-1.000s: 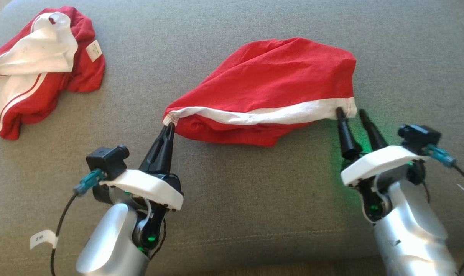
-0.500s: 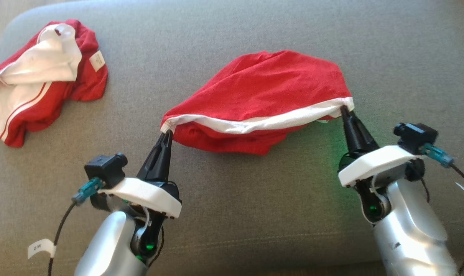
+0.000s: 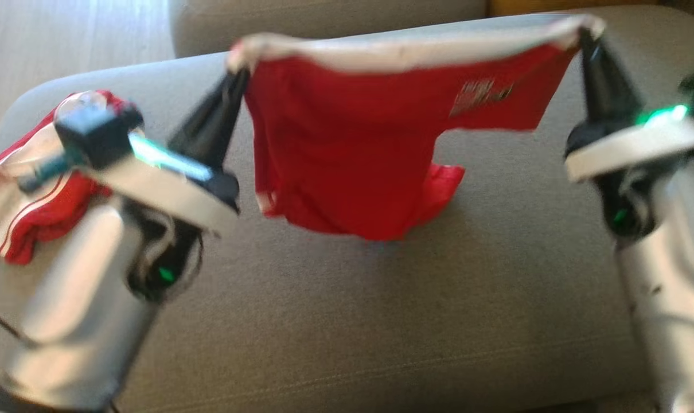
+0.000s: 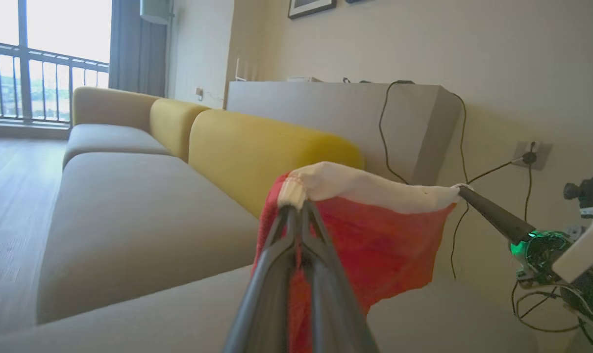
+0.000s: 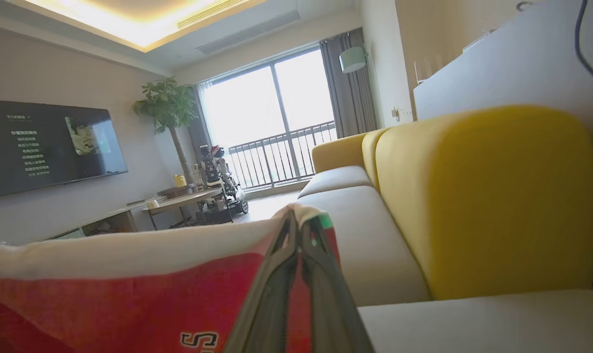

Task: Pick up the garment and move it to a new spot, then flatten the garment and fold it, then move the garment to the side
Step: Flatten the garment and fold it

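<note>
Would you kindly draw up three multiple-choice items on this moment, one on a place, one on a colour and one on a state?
1. Where does the second garment lie?
A. on the grey seat, at the head view's left
B. on the floor
C. over the yellow backrest

2. What colour is the stripe of the held garment?
A. black
B. white
C. yellow

3. How do the left gripper and right gripper stand?
A. both open
B. one open, one shut
C. both shut on the stripe

Answers:
1 A, it rests crumpled on the seat cushion.
2 B, a white band runs along the garment's top edge.
3 C, each closes on one end of the band, as both wrist views show.
</note>
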You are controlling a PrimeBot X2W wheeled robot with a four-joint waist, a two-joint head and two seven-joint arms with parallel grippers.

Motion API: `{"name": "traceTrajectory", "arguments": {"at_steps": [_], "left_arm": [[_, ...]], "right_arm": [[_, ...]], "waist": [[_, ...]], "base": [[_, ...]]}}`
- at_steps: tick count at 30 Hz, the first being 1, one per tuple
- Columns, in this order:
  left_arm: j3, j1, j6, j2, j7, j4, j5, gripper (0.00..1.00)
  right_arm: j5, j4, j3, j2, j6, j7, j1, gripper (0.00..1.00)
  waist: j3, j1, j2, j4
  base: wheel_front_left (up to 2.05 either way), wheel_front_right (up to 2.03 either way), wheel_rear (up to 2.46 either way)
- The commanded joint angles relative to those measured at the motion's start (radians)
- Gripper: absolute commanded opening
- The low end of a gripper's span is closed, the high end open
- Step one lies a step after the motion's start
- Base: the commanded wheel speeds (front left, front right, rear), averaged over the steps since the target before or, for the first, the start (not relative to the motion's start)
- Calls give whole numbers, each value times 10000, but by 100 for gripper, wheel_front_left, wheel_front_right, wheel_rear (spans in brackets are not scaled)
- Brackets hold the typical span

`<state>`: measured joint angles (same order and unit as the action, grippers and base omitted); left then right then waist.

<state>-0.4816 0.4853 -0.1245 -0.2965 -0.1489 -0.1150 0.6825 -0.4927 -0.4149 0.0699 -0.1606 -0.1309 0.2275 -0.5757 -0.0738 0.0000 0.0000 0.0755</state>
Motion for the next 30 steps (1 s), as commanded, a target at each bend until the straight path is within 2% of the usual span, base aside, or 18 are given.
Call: {"name": "traceTrajectory", "arguments": {"at_steps": [1, 4, 8, 14, 18, 22, 25, 27, 30], "left_arm": [[229, 1292, -61, -621, 415, 534, 266, 0], [-36, 2474, -61, -1131, 1006, 677, 599, 0], [-351, 3894, -61, -1489, 1547, 438, 939, 0], [-985, 5624, -61, -1559, 1855, -539, 1295, 0], [-1729, 7245, -61, -1560, 1324, -1640, 1049, 0], [-2046, 8944, -61, -1539, -313, -3225, 26, 0], [-2260, 10156, -61, -1425, -1009, -4088, -1109, 0], [-2335, 10827, -61, -1385, -1110, -4094, -2020, 0], [-2104, 10977, -61, -1460, -1122, -2995, -3288, 0]], "right_arm": [[-47, 381, 128, -228, 2, -251, -976, 0], [-88, 359, 234, -521, 2, -749, -1949, 0], [21, 207, 363, -813, 2, -1333, -3205, 0], [237, -539, 479, -728, 2, -1727, -4858, 0], [513, -1552, 597, -459, 2, -1396, -6363, 0], [744, -2495, 618, -165, 2, -428, -7780, 0], [800, -2871, 417, -123, 2, 107, -8605, 0], [779, -2812, 319, -213, 2, 258, -8957, 0], [807, -2392, 527, -438, 2, 327, -8864, 0]], "waist": [[87, 0, 0, 173], [48, 0, 0, 275], [-144, 0, 0, 403], [-878, 0, 0, 585], [-1865, 0, 0, 713], [-2808, 0, 0, 849], [-3505, 0, 0, 835], [-4026, 0, 0, 760], [-4695, 0, 0, 590]], "base": [[0, 0, 0], [0, 0, 0], [0, 0, 0], [0, 0, 0], [0, 0, 0], [0, 0, 0], [0, 0, 0], [0, 0, 0], [0, 0, 0]]}}
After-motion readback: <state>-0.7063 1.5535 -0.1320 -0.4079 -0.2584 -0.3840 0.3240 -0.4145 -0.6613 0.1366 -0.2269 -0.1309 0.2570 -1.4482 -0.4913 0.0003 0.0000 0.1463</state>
